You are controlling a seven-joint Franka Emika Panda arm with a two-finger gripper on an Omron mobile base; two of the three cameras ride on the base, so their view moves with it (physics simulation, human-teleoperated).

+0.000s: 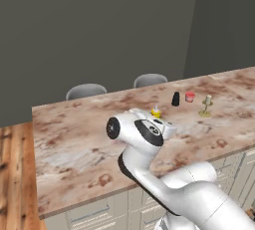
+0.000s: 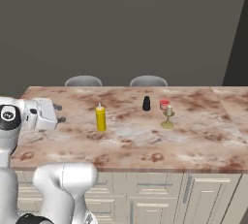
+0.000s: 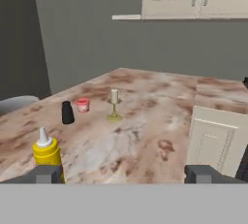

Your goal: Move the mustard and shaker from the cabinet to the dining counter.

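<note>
Mustard (image 2: 100, 118) stands upright on the table (image 2: 203, 140) just beside the empty, wide-open gripper (image 2: 59, 113), with the shaker (image 2: 146, 103) upright farther along, so both seem delivered and the gripper likely need only back away.

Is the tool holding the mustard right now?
No. In the right base view the mustard stands upright on the counter by itself, apart from the open tool.
</note>
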